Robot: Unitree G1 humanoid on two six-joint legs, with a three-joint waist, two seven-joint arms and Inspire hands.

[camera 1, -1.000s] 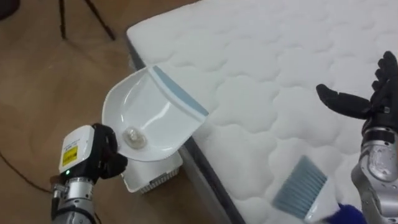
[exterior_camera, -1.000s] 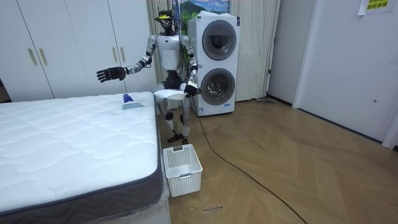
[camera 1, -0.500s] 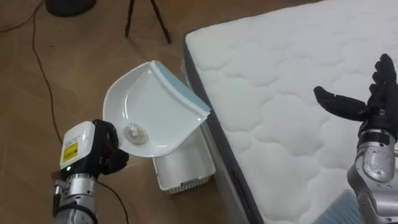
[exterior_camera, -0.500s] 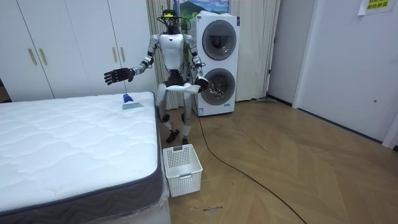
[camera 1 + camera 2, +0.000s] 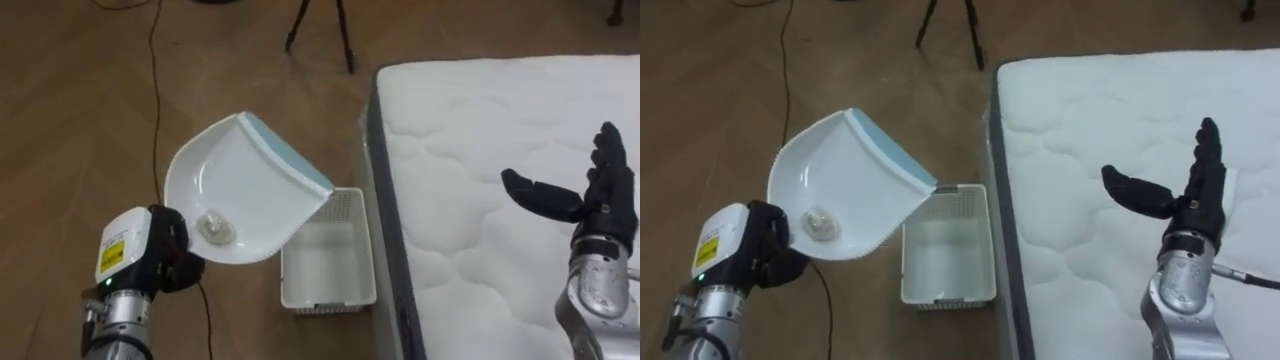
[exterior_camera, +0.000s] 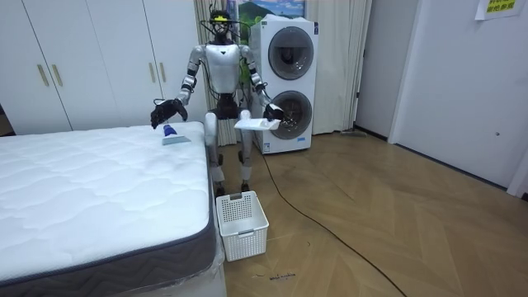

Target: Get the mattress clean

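Left eye view: the left hand (image 5: pixel 168 258) has its dark fingers curled round the handle of a white plastic dustpan with a pale blue lip (image 5: pixel 250 185), which is tilted with the lip raised. A small crumpled whitish ball (image 5: pixel 213 227) lies in the low part of the dustpan, near the handle. Under the lip stands a white slatted plastic basket (image 5: pixel 328 302) on the brown wooden floor (image 5: pixel 80 120), just beside the grey side of the white quilted mattress (image 5: pixel 480 130). The right hand (image 5: pixel 590 200) hangs above the mattress, fingers straight and spread, holding nothing. Right eye view: the basket appears between the dustpan and the mattress edge. Room view: the robot stands upright at the far corner of the bed, before two stacked white washing machines (image 6: pixel 283 82). Its right hand is over a blue hand brush (image 6: pixel 172 136) that lies on the mattress corner, and the basket is on the floor, nearer to the camera.
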